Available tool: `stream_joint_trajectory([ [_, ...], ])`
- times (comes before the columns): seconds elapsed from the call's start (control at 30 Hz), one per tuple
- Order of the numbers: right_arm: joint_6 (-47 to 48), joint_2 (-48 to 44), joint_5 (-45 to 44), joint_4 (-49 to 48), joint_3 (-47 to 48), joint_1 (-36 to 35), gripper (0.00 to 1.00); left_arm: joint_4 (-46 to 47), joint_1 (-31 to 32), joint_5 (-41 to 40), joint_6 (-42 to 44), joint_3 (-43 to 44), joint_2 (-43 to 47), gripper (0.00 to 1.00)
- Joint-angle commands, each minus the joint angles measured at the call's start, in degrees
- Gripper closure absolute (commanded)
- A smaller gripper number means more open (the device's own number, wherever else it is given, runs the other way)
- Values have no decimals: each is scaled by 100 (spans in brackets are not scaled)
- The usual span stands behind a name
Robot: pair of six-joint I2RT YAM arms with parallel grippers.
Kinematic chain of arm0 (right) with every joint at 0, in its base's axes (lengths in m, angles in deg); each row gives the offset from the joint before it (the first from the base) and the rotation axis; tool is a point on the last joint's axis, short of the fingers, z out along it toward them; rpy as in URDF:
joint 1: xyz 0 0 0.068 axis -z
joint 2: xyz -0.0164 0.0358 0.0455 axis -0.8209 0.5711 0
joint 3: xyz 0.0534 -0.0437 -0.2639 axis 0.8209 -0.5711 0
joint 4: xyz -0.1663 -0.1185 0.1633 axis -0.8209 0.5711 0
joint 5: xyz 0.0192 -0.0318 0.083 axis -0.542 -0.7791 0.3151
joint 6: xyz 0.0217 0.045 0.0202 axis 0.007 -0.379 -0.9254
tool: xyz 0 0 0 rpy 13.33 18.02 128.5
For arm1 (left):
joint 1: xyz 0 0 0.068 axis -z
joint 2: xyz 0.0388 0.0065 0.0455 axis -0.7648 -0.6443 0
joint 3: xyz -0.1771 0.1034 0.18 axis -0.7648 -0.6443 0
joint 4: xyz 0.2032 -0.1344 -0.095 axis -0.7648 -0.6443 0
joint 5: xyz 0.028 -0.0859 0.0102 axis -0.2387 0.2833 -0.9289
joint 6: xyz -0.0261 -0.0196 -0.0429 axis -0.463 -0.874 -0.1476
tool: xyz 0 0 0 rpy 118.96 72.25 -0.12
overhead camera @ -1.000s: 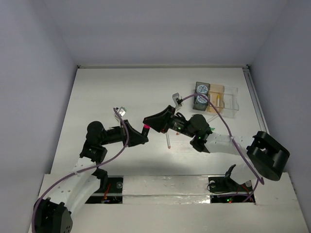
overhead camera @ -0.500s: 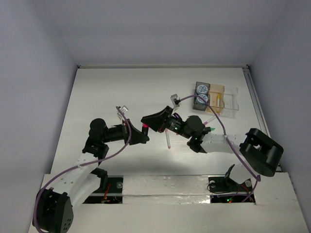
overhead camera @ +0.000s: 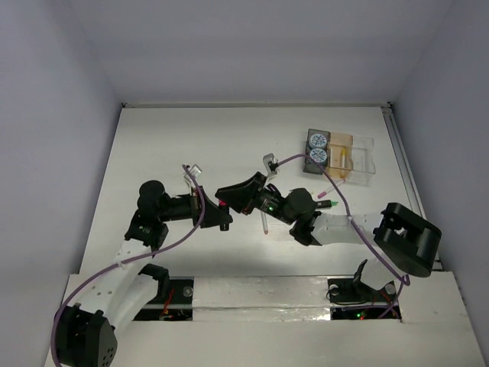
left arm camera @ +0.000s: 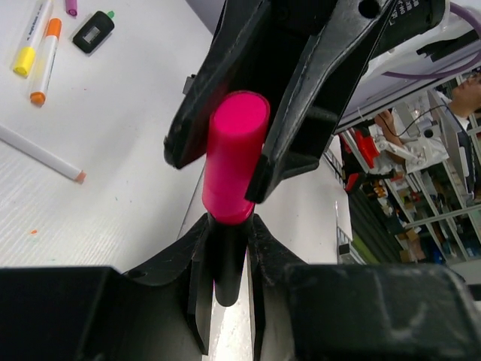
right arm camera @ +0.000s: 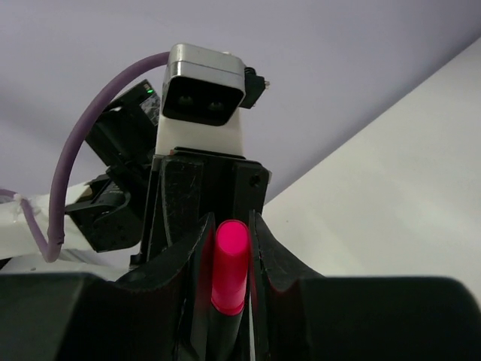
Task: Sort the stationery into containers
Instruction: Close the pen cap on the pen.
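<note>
The highlighter (left arm camera: 233, 173) hangs above the counter (overhead camera: 191, 138), well left of the trays (overhead camera: 361, 170). The left gripper (left arm camera: 225, 248) is clamped on its black barrel, and the right gripper (right arm camera: 229, 248) is closed around its pink cap. It looks light, stiff and smooth. The cap could pull off, so the barrel is the safer hold.

the tray row (overhead camera: 361, 162) sits upper right in the top view, two rolls (overhead camera: 316, 149) in its left end; at centre the highlighter (overhead camera: 222, 204) sits between left gripper (overhead camera: 224, 216) and right gripper (overhead camera: 221, 194).
</note>
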Motion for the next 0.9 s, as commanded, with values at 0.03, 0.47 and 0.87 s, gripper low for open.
stream_joint_trajectory([
  [0.03,-347,740,3675,2434,-975,-1649,100,2365,-463,-2669,78,1569,50,100],
  [0.47,-320,-552,1436,3261,-552,-1430,100,2365,-402,-2467,-247,743,849,100],
  [0.87,-611,-851,1118,2927,-386,-727,100,2549,81,-2326,-186,400,560,100],
])
